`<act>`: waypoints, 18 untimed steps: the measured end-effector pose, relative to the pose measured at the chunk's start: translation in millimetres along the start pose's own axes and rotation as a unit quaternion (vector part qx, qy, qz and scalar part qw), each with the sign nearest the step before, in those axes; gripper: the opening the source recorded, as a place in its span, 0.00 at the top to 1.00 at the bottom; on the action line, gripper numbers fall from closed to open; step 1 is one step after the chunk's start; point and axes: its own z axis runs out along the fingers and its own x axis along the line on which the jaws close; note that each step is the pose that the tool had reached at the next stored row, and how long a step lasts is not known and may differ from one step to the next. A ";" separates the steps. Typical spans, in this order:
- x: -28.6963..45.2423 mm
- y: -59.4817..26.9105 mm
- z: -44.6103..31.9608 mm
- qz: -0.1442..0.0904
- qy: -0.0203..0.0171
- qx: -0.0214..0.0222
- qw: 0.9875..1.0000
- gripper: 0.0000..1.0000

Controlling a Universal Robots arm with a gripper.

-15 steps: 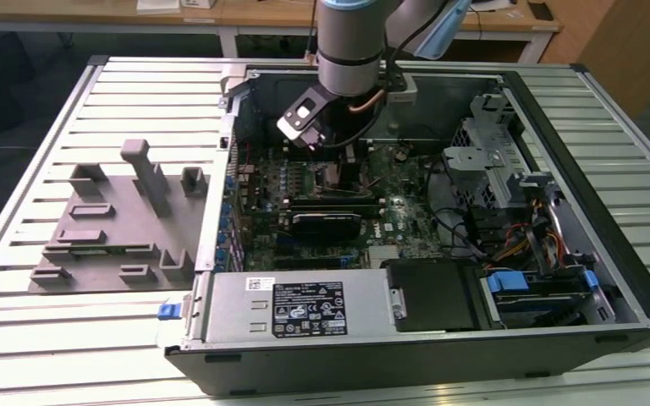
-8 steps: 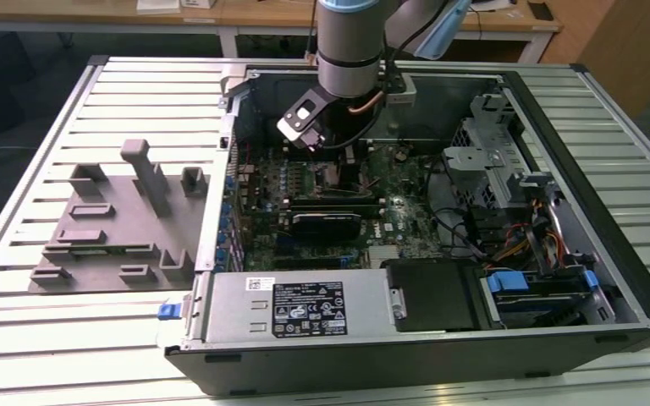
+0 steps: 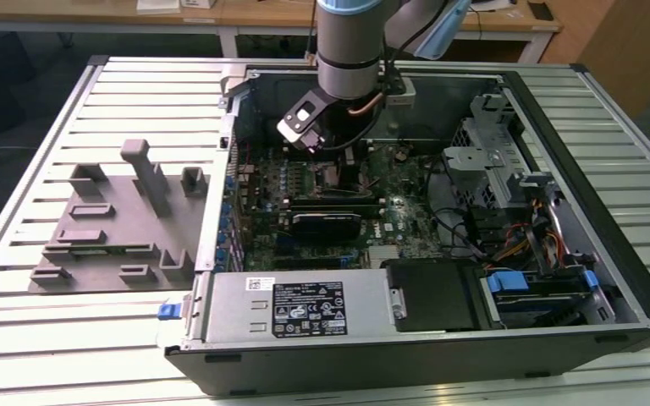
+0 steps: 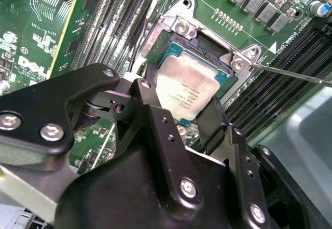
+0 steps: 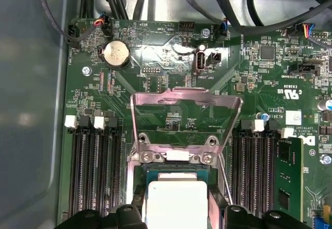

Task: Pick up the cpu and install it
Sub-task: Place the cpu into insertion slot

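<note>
One arm reaching down into the open computer case (image 3: 302, 372). Gripper (image 4: 179, 103) clenched on the cpu (image 4: 188, 86), black fingers (image 4: 150, 109) pressed against two opposite edges. Chip held within the open socket (image 4: 181, 27), between memory slots (image 4: 119, 16); seated or just above, cannot tell. Metal load plate (image 5: 187, 98) tilted up. Grey fixture tray (image 3: 111, 233) on the slatted table (image 3: 145, 93), at the exterior view's left, well apart.

Grey cylindrical arm link (image 3: 342, 42), pale blue joint cap (image 3: 443, 30), copper-coloured cable (image 3: 365, 106) at wrist. The gripper (image 4: 178, 102): matte black linkage plates, silver screws (image 4: 52, 132), small drilled holes.
</note>
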 end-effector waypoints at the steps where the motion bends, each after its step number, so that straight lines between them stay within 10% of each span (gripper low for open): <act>1: 0.1 0.0 0.5 0.000 0.000 0.000 1.000 0.45; 18: 0.3 -0.3 4.8 0.009 -0.001 0.000 1.000 0.45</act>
